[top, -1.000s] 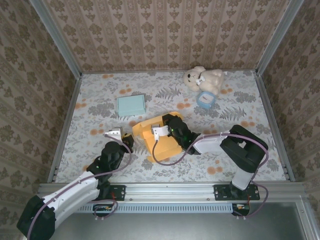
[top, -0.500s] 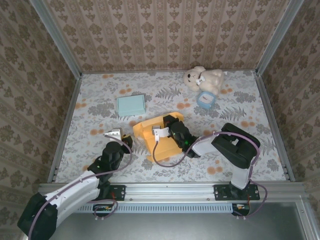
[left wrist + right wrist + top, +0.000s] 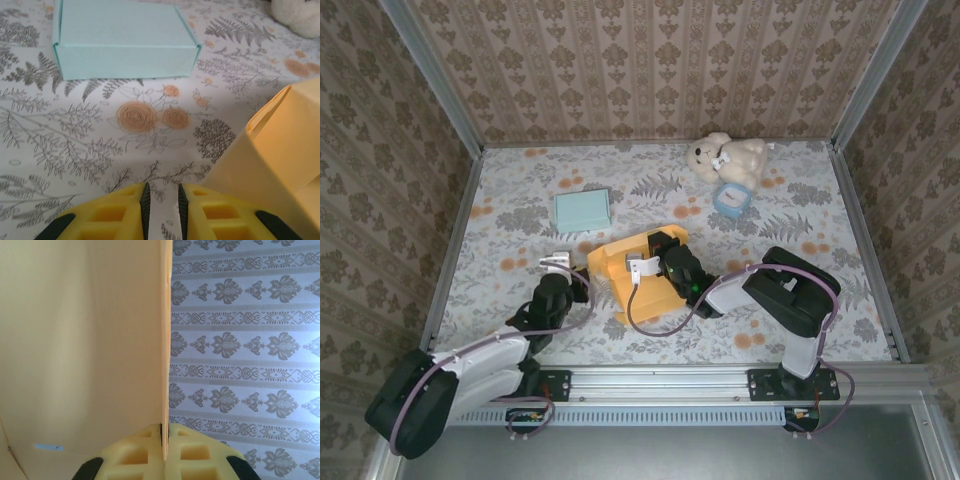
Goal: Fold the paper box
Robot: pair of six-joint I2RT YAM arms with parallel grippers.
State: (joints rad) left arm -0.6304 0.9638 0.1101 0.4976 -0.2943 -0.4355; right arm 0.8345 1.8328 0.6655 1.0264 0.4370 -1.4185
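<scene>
We note the left arm has swung right since a second ago. The left fingers (image 3: pixel 558 264) are slightly parted, grasping nothing, just left of the paper box (image 3: pixel 610 262). The right fingers (image 3: pixel 163 432) are clenched on its upright flap. The box lies mid-desk (image 3: pixel 500 200), its long axis running near-far and leaning left. Beyond it sit the teal box (image 3: pixel 582 210) and the plush bear (image 3: pixel 725 158).

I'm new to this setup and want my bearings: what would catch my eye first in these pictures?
The half-folded orange paper box in the middle of the table, with the right hand shut on the edge of one raised panel. Just left of it the left hand hangs empty, fingers slightly apart. Farther back lie a pale teal box and a white plush toy.
</scene>
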